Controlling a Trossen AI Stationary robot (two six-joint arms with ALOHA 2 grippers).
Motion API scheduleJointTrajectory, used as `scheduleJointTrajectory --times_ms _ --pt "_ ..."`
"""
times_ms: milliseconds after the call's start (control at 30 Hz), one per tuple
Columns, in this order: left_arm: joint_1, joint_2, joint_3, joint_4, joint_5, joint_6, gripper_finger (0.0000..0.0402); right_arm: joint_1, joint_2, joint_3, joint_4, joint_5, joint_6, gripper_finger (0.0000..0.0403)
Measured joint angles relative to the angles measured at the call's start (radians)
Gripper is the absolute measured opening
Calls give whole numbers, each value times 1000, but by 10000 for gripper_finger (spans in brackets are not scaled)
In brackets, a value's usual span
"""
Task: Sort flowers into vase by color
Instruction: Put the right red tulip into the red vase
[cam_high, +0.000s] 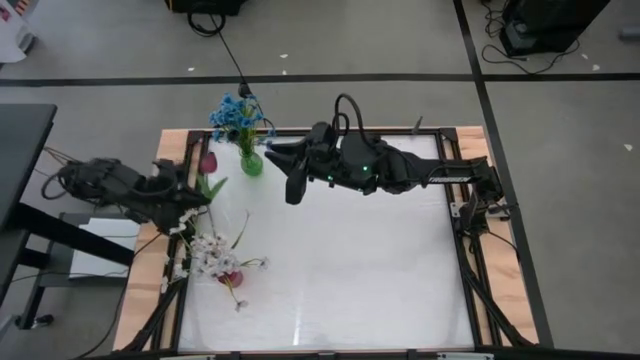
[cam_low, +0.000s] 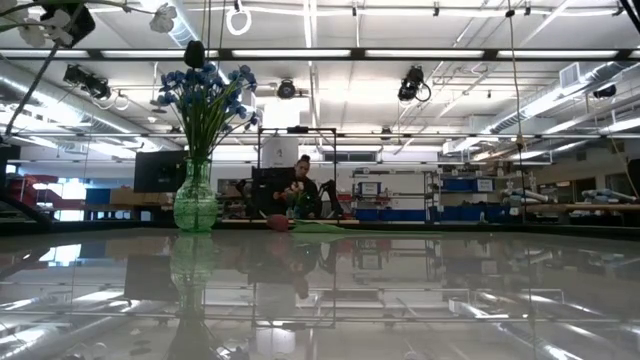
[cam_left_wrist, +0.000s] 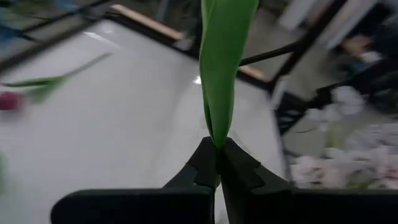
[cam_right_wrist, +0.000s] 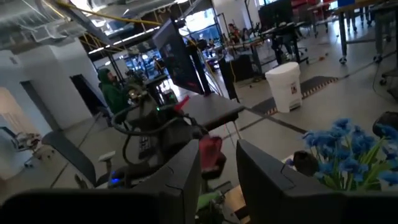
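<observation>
A green glass vase (cam_high: 251, 163) (cam_low: 195, 200) stands near the table's far edge and holds blue flowers (cam_high: 235, 115) (cam_right_wrist: 348, 155). My left gripper (cam_high: 195, 196) (cam_left_wrist: 217, 155) is left of the vase and is shut on a tulip sprig; its dark pink bud (cam_high: 207, 162) (cam_low: 278, 222) points toward the far edge. White blossoms (cam_high: 210, 255) (cam_left_wrist: 373, 155) stand well above the table near its left edge, with another pink bud (cam_high: 232, 278) beside them. My right gripper (cam_high: 286, 170) (cam_right_wrist: 217, 168) hovers open just right of the vase, fingers pointing left. My left gripper pinches the tulip sprig by the lower end of its long green leaf (cam_left_wrist: 219, 134), between the tips of its two fingers. The leaf (cam_high: 212, 187) runs on straight ahead of the fingers. I cannot tell whether the sprig touches the table.
The white tabletop (cam_high: 350, 270) is bare in its middle and right half, except for a tulip lying under my right arm. A wooden rim and black frame bars (cam_high: 470, 210) border it, with cables along the right side. People sit in the room beyond (cam_low: 300, 190) (cam_right_wrist: 112, 93).
</observation>
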Motion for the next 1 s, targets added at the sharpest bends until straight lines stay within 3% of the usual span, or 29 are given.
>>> scheduleJointTrajectory --times_ms 167,367,800,1000 --pt "0 -55 -115 200 123 -33 13 0 0 0 -35 1 29 112" --pt "0 -80 -98 320 159 -25 13 2 0 0 -85 8 55 112" --pt "0 -82 -176 348 274 -59 13 2 0 0 -94 8 77 112" --pt "0 -81 -176 318 350 24 13 2 0 0 -94 7 72 112"
